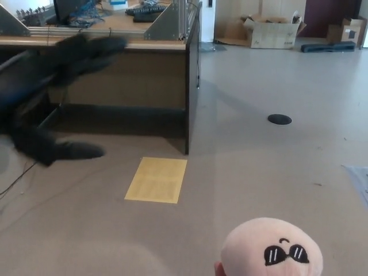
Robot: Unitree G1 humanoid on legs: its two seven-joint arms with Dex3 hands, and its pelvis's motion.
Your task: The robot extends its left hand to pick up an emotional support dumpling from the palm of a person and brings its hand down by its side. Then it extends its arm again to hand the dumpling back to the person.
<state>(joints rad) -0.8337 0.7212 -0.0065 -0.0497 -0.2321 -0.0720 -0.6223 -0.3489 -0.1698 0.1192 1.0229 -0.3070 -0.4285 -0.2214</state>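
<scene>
A pale pink plush dumpling (pixel 271 247) with a black sunglasses face sits at the bottom edge of the head view, right of centre. A sliver of a person's finger (pixel 218 268) shows at its lower left; the palm under it is out of frame. My left hand (pixel 54 95) is in the air at the upper left, blurred by motion, its black fingers (pixel 98 49) spread wide apart and holding nothing. It is far to the left of the dumpling and above it. My right hand does not show.
A dark wooden desk (pixel 115 75) with cables and gear on top stands at the back left. A yellow sheet (pixel 156 179) lies on the floor before it. A black floor disc (pixel 279 119) and a cardboard box (pixel 270 31) are farther off.
</scene>
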